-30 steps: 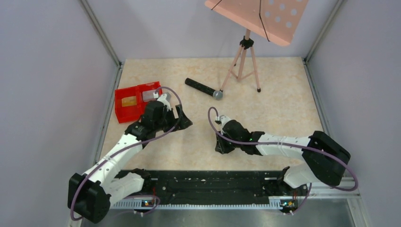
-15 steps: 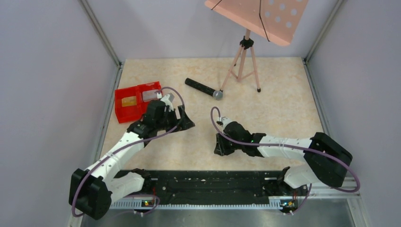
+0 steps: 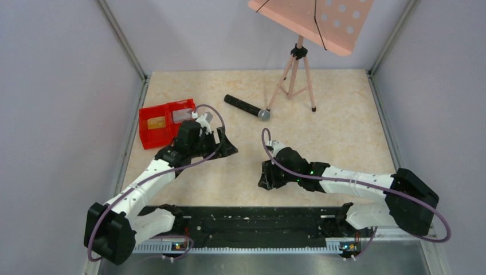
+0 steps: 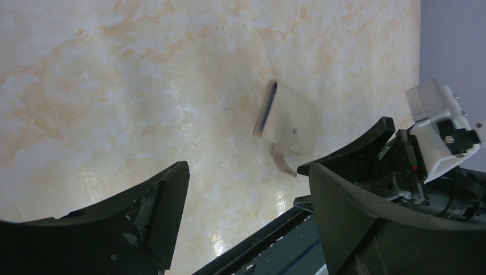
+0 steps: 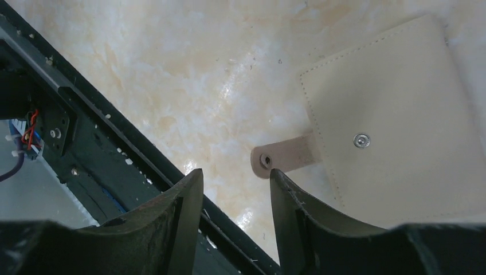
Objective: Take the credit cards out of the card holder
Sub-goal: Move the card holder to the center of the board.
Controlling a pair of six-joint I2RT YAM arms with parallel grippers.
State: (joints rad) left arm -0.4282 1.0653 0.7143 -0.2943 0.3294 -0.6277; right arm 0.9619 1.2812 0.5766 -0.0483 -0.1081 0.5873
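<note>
The card holder (image 5: 395, 126) is a pale flat wallet lying closed on the table, its snap strap (image 5: 281, 157) loose and sticking out. It also shows in the left wrist view (image 4: 291, 119). My right gripper (image 5: 236, 175) is open just above it, one fingertip beside the strap. From above, the right gripper (image 3: 265, 179) hides the wallet. My left gripper (image 4: 246, 172) is open and empty, to the left of the wallet (image 3: 225, 149). A gold card (image 3: 156, 122) and a grey card (image 3: 182, 115) lie in the red tray (image 3: 150, 136).
A black microphone (image 3: 246, 107) lies behind the grippers. A pink music stand on a tripod (image 3: 295, 71) stands at the back. The black base rail (image 3: 246, 220) runs along the near edge, close to the wallet.
My right gripper has drawn slightly nearer and left, over the wallet, with its elbow swinging right. My left gripper has edged a little to the right.
</note>
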